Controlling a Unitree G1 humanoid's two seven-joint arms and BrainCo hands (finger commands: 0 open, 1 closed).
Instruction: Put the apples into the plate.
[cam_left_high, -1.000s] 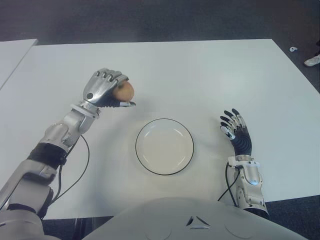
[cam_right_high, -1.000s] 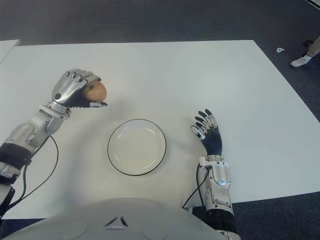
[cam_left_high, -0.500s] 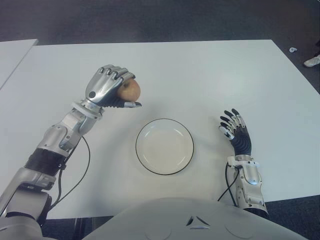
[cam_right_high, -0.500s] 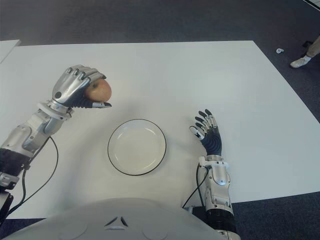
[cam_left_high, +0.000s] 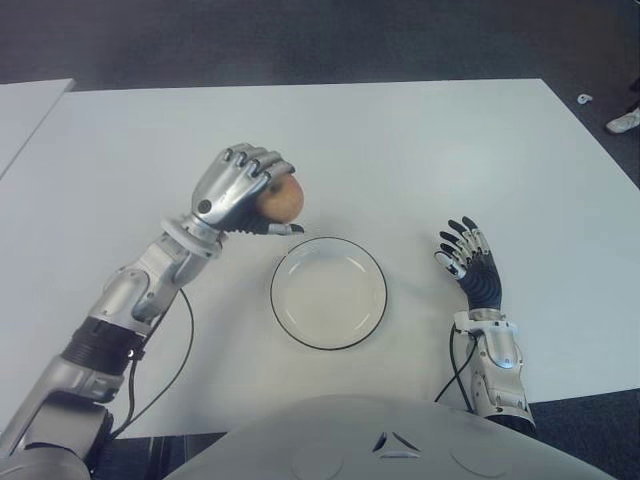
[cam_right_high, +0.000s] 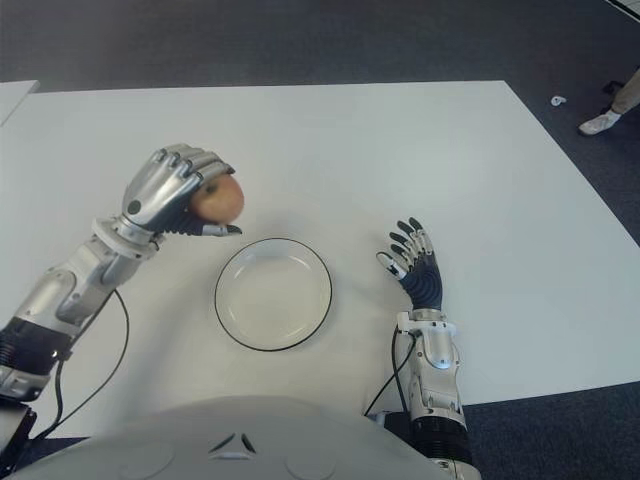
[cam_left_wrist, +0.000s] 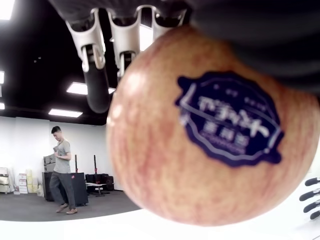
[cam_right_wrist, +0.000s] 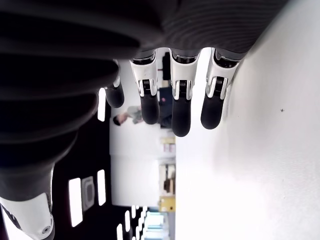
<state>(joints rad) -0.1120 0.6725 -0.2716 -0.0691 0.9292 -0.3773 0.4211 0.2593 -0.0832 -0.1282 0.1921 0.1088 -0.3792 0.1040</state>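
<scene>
Carried rightward and lower in the frame since a second ago: silver multi-fingered left hand (cam_left_high: 238, 190), now at centre-left of the left eye view, just up and left of the plate's rim, fingers clenched over a round reddish-yellow apple (cam_left_high: 281, 199). Wrapped from above and behind, with the thumb tucked beneath; seen close in the left wrist view, smooth waxy skin bearing a dark blue sticker (cam_left_wrist: 230, 120). Likely firm and of modest weight, rigid enough for a full-hand hold, yet slick-skinned and prone to bruising or rolling if dropped; best kept cradled around its widest girth and lowered close before release. Below and right of the apple, at lower centre: empty round white plate with a thin dark rim (cam_left_high: 277, 313), on the bare white table (cam_left_high: 420, 140). Farther right, at lower right: black-palmed right hand (cam_left_high: 472, 264), idle beside the plate, fingers spread and holding nothing.
</scene>
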